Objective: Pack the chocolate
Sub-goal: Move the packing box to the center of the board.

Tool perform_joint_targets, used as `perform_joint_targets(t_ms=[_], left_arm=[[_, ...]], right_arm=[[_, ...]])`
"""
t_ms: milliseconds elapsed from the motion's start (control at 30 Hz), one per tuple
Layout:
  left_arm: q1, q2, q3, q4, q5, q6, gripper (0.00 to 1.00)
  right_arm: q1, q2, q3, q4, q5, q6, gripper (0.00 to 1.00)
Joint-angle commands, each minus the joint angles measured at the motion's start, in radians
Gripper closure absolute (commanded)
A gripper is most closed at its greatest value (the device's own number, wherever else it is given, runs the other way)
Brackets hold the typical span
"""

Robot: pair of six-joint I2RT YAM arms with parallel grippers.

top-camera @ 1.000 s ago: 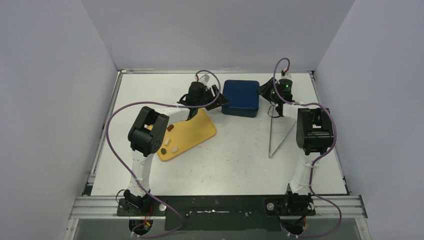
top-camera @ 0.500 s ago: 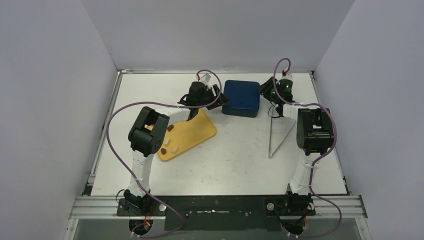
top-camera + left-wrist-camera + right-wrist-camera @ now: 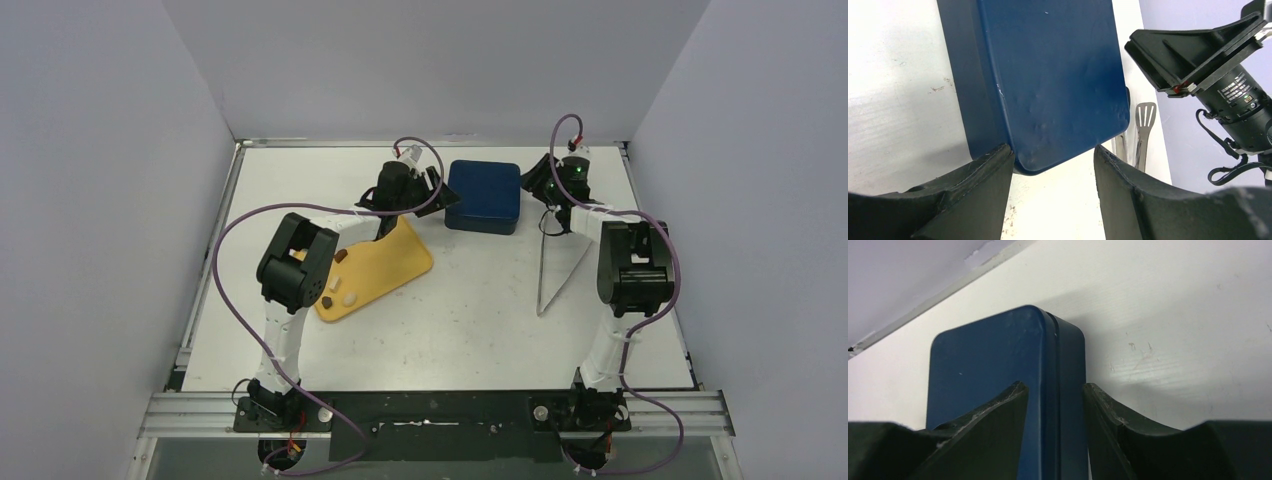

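Observation:
A few chocolate pieces, brown [image 3: 341, 255], white [image 3: 349, 297] and dark [image 3: 327, 299], lie on the yellow tray [image 3: 390, 262] at mid-left. The dark blue box [image 3: 483, 196] stands at the back with its lid on. My left gripper [image 3: 447, 203] is at the box's left side. It is open [image 3: 1053, 152], with the box's near corner [image 3: 1048, 75] between its fingers. My right gripper [image 3: 530, 188] is at the box's right side. Its jaws [image 3: 1055, 390] are parted astride the box's edge [image 3: 983, 355], one finger over the lid and one beside the wall.
Metal tongs [image 3: 560, 268] lie on the table right of the box, and their tips [image 3: 1140, 135] show past its corner in the left wrist view. My right wrist camera housing [image 3: 1198, 55] hangs beyond the box. Walls close in the table at back and sides.
The right gripper's jaws have parted at the box's edge and that wrist has shifted slightly right. The left arm, the tray and the chocolate have not moved.

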Motion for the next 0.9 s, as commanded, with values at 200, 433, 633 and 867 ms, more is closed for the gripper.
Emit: perform_joint_targets(t_ms=[200,433,633,867], left_arm=[[-0.013,0.019,0.069,0.037,0.003,0.029,0.43],[-0.014,0.024,0.075,0.031,-0.003,0.036,0.43],[-0.014,0.023,0.078,0.025,-0.007,0.043,0.43],[-0.003,-0.013,0.091,-0.031,-0.058,0.071,0.43]], right_arm=[[-0.006,0.029,0.079,-0.123,-0.066,-0.061,0.58],[-0.016,0.053,0.072,-0.237,0.013,-0.08,0.66],[-0.018,0.091,0.063,-0.26,0.05,-0.083,0.73],[-0.017,0.108,0.046,-0.282,0.08,-0.09,0.77]])
